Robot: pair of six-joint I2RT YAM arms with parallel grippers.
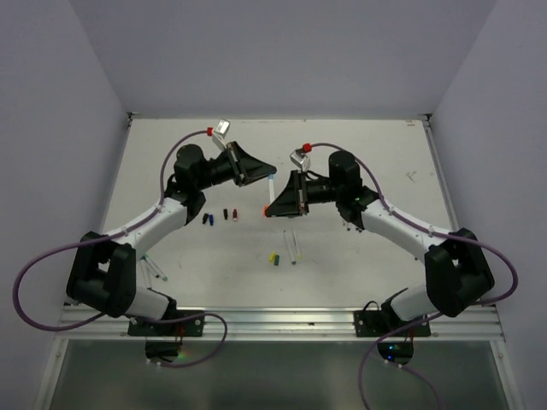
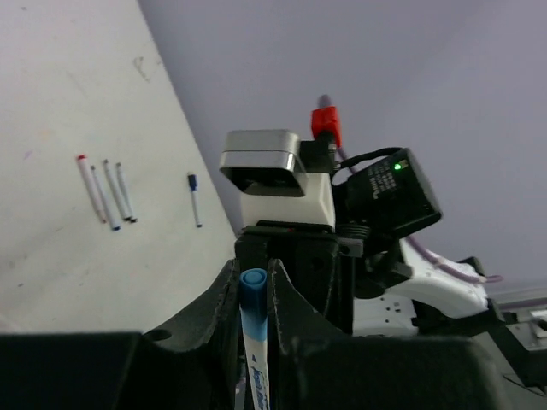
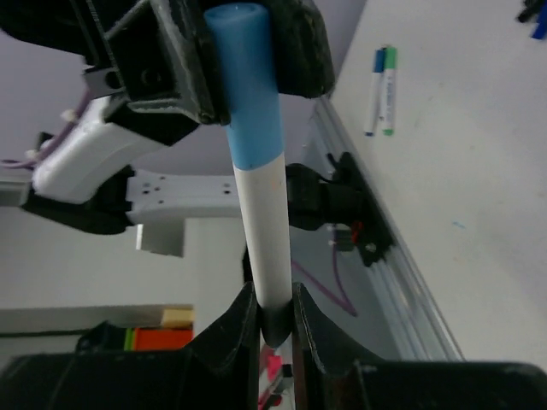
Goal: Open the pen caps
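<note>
A white-barrelled pen [image 1: 270, 193] with a blue cap [image 1: 271, 180] is held in the air between both grippers. My left gripper [image 1: 261, 175] is shut on the blue cap [image 2: 254, 295], whose round end shows between the fingertips. My right gripper [image 1: 273, 207] is shut on the white barrel [image 3: 267, 239] near its other end. The blue cap [image 3: 248, 85] still sits on the barrel. Loose caps lie on the table: dark blue [image 1: 207, 219], red [image 1: 226, 213], black [image 1: 234, 213], and green and yellow [image 1: 274, 257].
Thin white pens lie on the table below the grippers [image 1: 293, 248] and near the left arm [image 1: 155, 272]. The left wrist view shows several pens [image 2: 107, 192]. The right wrist view shows a blue and a green pen [image 3: 382, 81] near the metal rail [image 3: 402, 282].
</note>
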